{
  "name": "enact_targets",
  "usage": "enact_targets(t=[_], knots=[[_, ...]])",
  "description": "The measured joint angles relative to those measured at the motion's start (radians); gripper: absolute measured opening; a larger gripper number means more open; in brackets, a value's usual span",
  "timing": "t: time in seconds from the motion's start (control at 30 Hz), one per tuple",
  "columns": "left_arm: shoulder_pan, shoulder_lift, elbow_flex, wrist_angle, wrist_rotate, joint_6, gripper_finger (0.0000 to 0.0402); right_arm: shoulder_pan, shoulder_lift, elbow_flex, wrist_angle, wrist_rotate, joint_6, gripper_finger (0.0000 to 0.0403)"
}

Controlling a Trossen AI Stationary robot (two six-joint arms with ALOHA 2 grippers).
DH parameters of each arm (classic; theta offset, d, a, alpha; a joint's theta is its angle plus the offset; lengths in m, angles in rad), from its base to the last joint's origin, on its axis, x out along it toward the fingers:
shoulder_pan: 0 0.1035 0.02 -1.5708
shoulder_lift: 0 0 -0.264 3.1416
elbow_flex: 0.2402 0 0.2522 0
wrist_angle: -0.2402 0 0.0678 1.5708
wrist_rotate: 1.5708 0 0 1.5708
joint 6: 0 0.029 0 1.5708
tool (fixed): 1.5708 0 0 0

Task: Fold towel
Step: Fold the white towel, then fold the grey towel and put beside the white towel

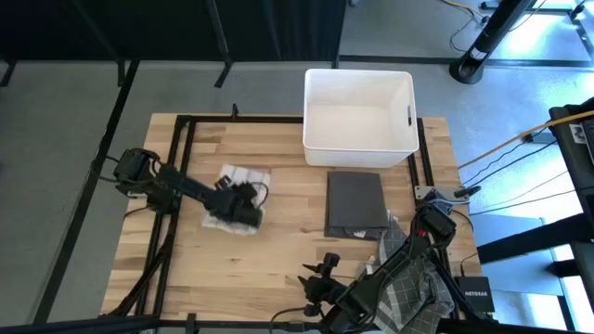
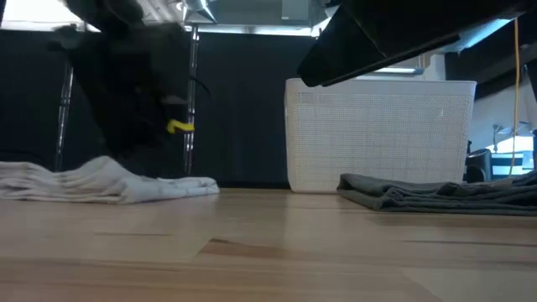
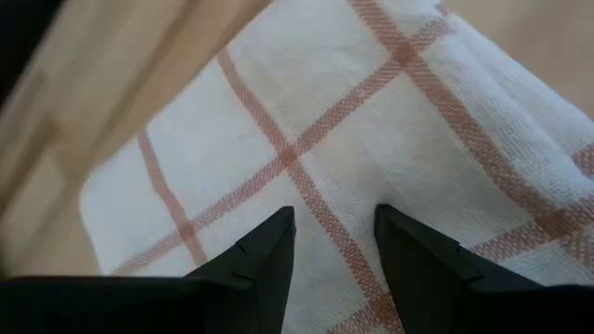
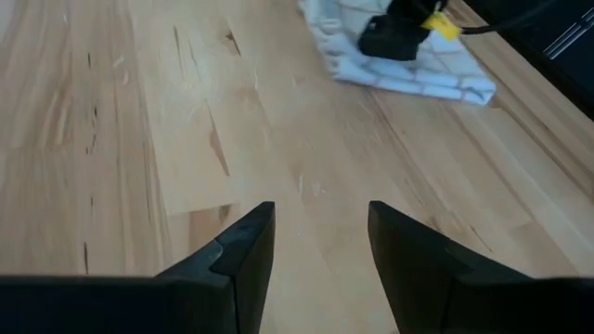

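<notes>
Here the left pincer hovers just over the white checked towel, which lies on the desk at its left side, its fingers parted and empty. The right pincer, likewise spread and empty, waits over bare wood.

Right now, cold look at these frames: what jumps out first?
The left hand, open, sits right over the white towel with red checks on the table's left half. The big white basket stands at the far edge, with a folded dark grey towel lying just in front of it. The right hand, open, hangs over bare wood near the front edge.
</notes>
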Motion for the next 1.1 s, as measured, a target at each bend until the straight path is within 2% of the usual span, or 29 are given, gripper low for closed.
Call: enact_targets(t=[0.5,0.73,0.9,1.1], knots=[[0.497,0.0,0.0,0.04,-0.025,0.509,0.0147,0.0,0.0,0.0,0.011,0.028,-0.023,0.0177],[0.676,-0.001,-0.001,0.076,-0.04,0.693,0.0147,0.0,0.0,0.0,0.016,0.027,-0.024,0.0177],[0.688,-0.061,-0.006,0.081,0.007,0.722,0.0147,0.0,0.0,0.0,0.019,0.026,-0.023,0.0177],[0.538,-0.288,-0.004,0.081,0.07,0.659,0.0147,0.0,0.0,0.0,0.02,0.027,-0.024,0.0177]])
